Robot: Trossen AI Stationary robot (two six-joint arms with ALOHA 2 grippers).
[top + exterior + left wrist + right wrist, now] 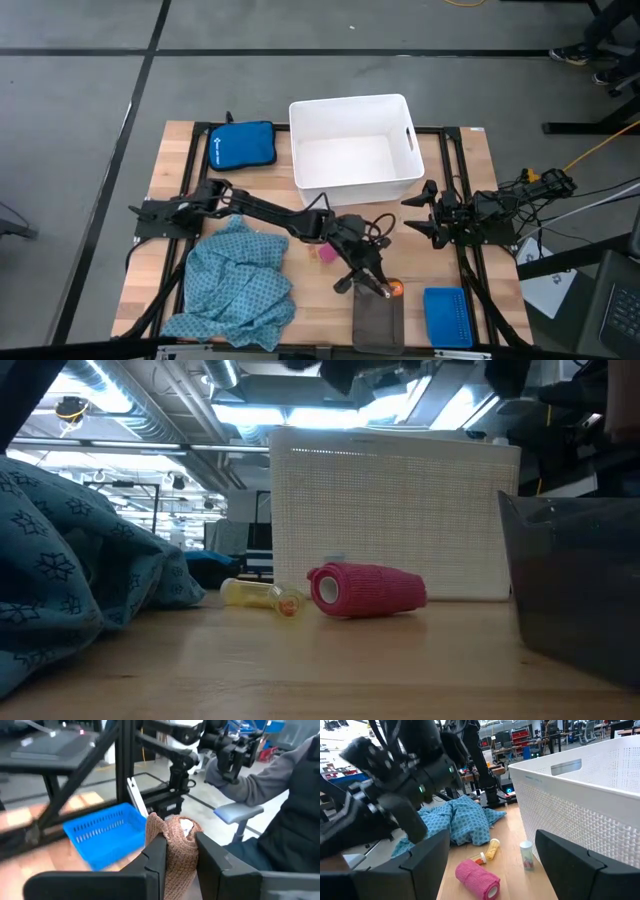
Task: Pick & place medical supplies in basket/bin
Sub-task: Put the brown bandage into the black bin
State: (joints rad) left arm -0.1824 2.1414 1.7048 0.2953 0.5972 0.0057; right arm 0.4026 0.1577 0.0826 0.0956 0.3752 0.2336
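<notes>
Tan bandage roll (176, 851) between left end effector (179, 855) fingers.

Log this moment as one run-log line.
left gripper: shut on tan bandage roll, over grey tray | right gripper: open, waiting beside white tub | pink roll: on table

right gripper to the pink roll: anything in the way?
Yes, the left arm. The right gripper hangs open beside the white tub, and the left arm separates it from the pink roll. The small vials lie off to the side; the left gripper works over the dark tray.
</notes>
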